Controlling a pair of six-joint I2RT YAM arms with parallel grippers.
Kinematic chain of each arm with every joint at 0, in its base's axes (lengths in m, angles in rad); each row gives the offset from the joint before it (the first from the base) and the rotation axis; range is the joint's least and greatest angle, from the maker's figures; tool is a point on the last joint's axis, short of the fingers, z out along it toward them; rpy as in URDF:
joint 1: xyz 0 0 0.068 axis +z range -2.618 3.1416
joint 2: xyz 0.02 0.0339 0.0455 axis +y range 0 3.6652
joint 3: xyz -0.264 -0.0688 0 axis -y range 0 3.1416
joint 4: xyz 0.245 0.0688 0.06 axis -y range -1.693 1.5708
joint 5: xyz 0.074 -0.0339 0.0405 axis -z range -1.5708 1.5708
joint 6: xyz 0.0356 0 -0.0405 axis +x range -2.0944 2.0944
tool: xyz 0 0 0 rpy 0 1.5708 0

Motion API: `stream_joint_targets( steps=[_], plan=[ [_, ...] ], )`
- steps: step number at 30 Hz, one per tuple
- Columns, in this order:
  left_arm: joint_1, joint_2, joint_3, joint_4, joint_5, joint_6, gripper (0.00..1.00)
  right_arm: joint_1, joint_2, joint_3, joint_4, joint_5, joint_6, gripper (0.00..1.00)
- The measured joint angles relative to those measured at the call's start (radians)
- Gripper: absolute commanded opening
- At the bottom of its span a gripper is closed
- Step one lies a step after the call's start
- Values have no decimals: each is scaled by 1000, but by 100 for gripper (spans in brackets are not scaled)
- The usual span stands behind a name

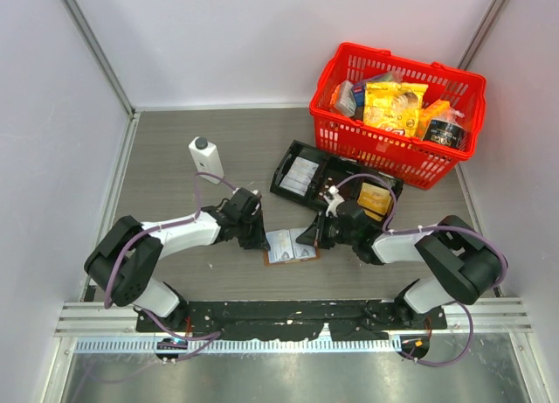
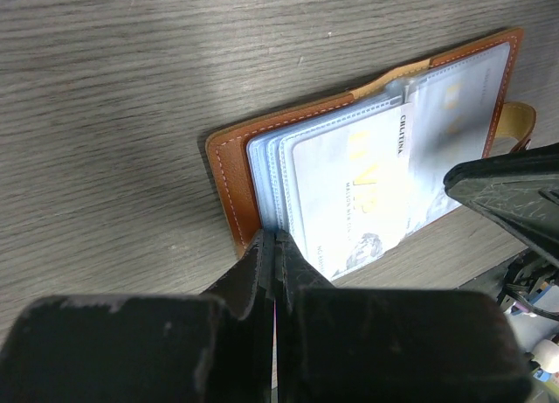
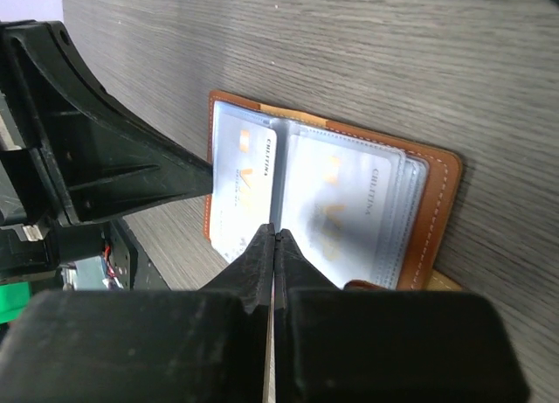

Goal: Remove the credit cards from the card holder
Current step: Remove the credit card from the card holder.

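Open and flat on the grey wood-grain surface [image 1: 175, 141], in the gap between the two arms: the card holder [image 1: 291, 246], brown cover down, pale clear pockets up; tucked in those pockets, the credit cards [image 2: 349, 189], whitish with gold lettering, fanned in an overlapping stack on one half, a single one under the sleeve of the other half. Left jaws clenched, tips pressed together right at the holder's near edge, at the corner of the fanned pockets just beside the brown border; any sleeve edge nipped between them impossible to make out. Right jaws clenched likewise, tips meeting near the holder's middle fold; grip on any card not discernible. Beyond the holder, partly hidden by the right arm [image 1: 410, 241]: a black tray [image 1: 281, 177], a pale sheet [image 1: 301, 173] in its left compartment, a gold packet [image 1: 376, 198] in its right one. Further back on the right, a red basket [image 1: 349, 141] holding snack packets, a yellow bag [image 1: 395, 106] on top, a dark round tub [image 1: 445, 130] at the right end. Off to the left, a small white bottle [image 1: 206, 158] on the surface.
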Motion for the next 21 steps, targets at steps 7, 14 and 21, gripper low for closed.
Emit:
stream_joint_targets(
  steps=[7, 14, 21],
  plan=[
    [0, -8, -4, 2, -6, 1, 0, -4, -5, 2, -42, -19, -14, 31],
    [0, -19, -13, 6, -17, 1, 0, -4, 35, 40, -10, -50, -6, 35],
    [0, -19, -15, 10, -16, 1, 0, -4, 104, 68, 28, -70, -3, 35]
  ],
)
